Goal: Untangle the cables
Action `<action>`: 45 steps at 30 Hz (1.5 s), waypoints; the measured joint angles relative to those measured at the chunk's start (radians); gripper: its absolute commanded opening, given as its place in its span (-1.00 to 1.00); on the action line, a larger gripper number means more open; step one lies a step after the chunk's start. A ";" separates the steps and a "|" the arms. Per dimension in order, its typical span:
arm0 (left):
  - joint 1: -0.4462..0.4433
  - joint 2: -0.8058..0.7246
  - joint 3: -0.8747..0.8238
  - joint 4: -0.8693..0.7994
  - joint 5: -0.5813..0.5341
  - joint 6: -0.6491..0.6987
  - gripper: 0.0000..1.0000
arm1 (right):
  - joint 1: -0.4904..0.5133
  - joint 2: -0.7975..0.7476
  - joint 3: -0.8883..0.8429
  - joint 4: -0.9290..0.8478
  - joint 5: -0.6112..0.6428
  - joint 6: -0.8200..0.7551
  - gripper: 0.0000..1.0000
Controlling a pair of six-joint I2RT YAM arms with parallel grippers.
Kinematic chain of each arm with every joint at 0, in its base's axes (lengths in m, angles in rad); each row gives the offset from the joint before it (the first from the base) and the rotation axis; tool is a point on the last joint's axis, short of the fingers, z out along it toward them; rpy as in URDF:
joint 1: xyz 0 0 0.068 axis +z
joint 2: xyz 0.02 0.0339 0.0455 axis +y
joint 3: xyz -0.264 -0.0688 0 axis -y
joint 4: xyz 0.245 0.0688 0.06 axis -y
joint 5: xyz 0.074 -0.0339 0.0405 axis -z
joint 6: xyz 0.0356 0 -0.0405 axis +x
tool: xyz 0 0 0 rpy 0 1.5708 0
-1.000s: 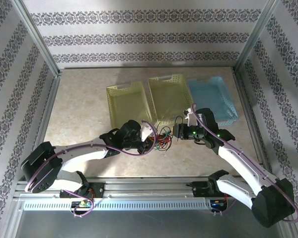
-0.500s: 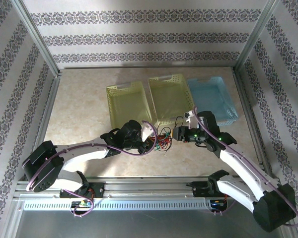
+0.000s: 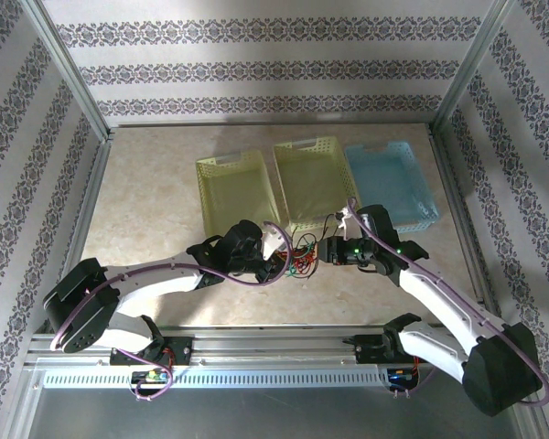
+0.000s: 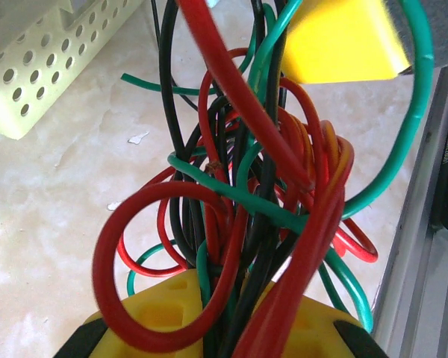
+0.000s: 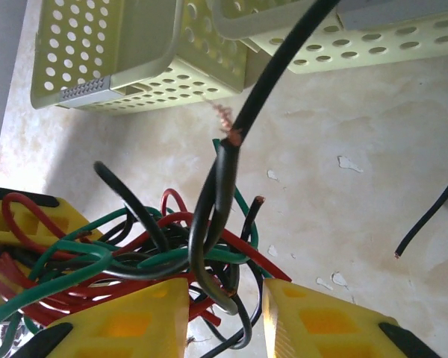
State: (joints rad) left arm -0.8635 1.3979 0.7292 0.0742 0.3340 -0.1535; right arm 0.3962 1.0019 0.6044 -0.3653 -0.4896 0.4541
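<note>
The cables [image 3: 300, 254] are a knot of thin red, green and black wires just in front of the middle basket. My left gripper [image 3: 282, 263] meets the knot from the left. It is shut on the cables [image 4: 239, 194], which bunch up between its yellow fingers [image 4: 153, 309]. My right gripper [image 3: 321, 247] reaches in from the right and stands open. A loop of black cable [image 5: 222, 186] with a bare copper end hangs in the gap between its fingers [image 5: 131, 321]. The rest of the tangle [image 5: 112, 253] lies to their left.
Three baskets stand behind the tangle: a yellow-green basket [image 3: 204, 197], a second yellow-green basket [image 3: 284, 183] and a blue basket [image 3: 421, 183]. A loose black wire end [image 5: 425, 216] lies on the marbled tabletop. A metal rail [image 3: 274, 343] runs along the near edge.
My right gripper has edged slightly toward the tangle. The left arm and the bundle it holds have stayed in place.
</note>
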 measured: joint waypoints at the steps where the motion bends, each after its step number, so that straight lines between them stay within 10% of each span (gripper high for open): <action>1: 0.000 0.001 0.002 0.000 0.001 0.000 -1.00 | -0.002 0.003 0.003 0.000 0.002 -0.006 -0.39; 27: 0.002 0.019 0.005 -0.001 0.010 0.000 -1.00 | -0.028 0.020 0.011 0.038 0.007 -0.015 -0.74; 45: 0.010 0.034 0.024 0.100 -0.016 -0.024 -0.75 | -0.100 -0.153 0.011 -0.082 0.240 0.082 -1.00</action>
State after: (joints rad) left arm -0.8532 1.4319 0.7536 0.1741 0.3176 -0.1780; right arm 0.2962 0.8490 0.6151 -0.4473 -0.2497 0.5362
